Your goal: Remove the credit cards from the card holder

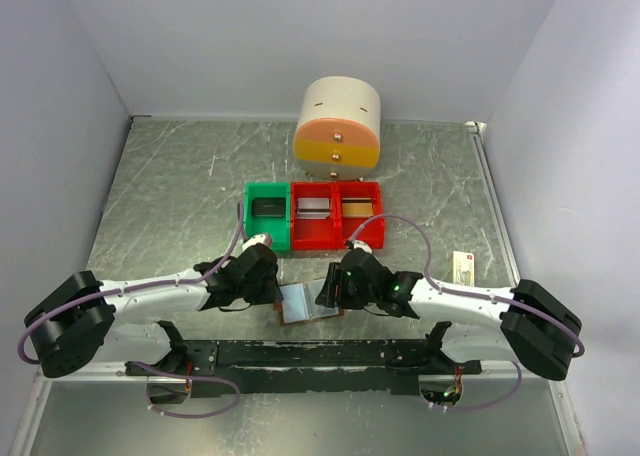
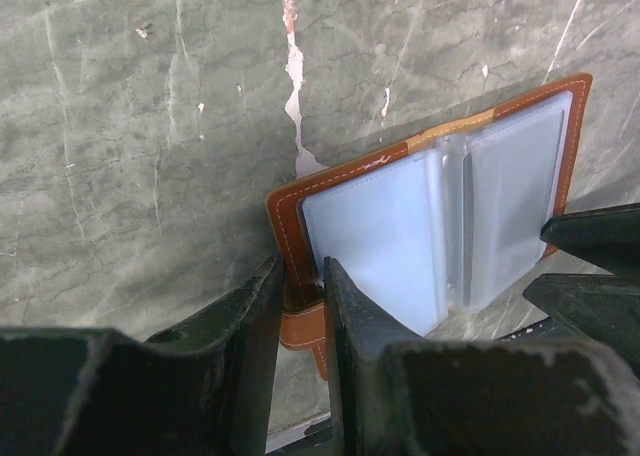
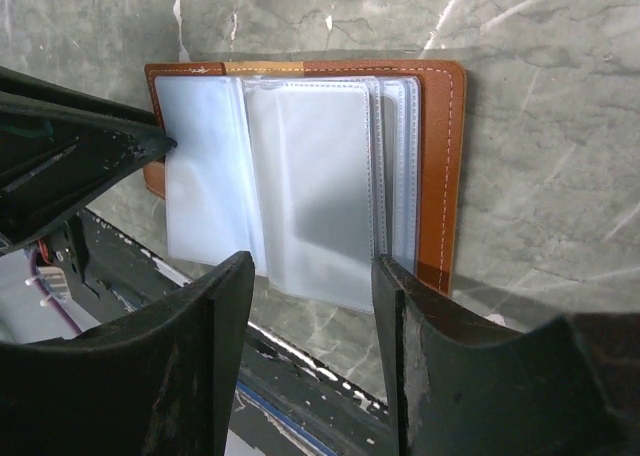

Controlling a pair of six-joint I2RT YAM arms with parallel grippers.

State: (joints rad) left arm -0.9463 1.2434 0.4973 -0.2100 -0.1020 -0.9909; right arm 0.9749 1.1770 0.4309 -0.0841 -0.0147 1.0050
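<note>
Arms (image 1: 150, 294) are both reaching inward, low over the table (image 1: 170, 186), meeting at the card holder (image 1: 305, 302) lying open by its near edge. My left gripper (image 2: 300, 311) is, it seems, pinching the holder's brown edge. My right gripper (image 3: 310, 286) is hovering spread above the clear sleeves (image 3: 310, 166).

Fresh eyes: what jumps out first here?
The open brown card holder lies at the near edge between both arms, sleeves fanned. The left hand pinches its border; the right hand hovers open over it. Behind sit a red bin, a green bin and a cream drum.
</note>
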